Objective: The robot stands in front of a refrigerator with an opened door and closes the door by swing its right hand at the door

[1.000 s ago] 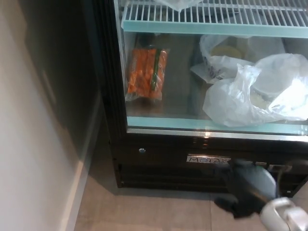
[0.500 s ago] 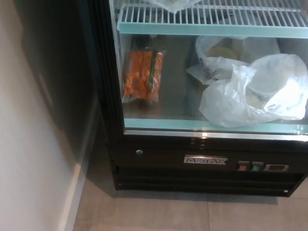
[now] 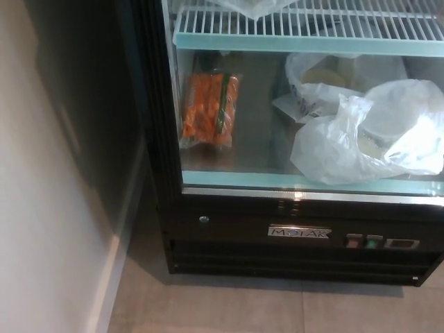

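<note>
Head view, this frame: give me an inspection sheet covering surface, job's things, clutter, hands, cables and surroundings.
Surface: grey tiled floor in front of the unit.
Job's things: black refrigerator; its glass door is visible in this frame.
Clutter: bag of carrots on the bottom shelf at left; white plastic bags at right; wire shelf above them.
Hands: neither robot hand in view.
Cables: nothing seen.
Surroundings: pale wall at left; control buttons on the base panel.
</note>
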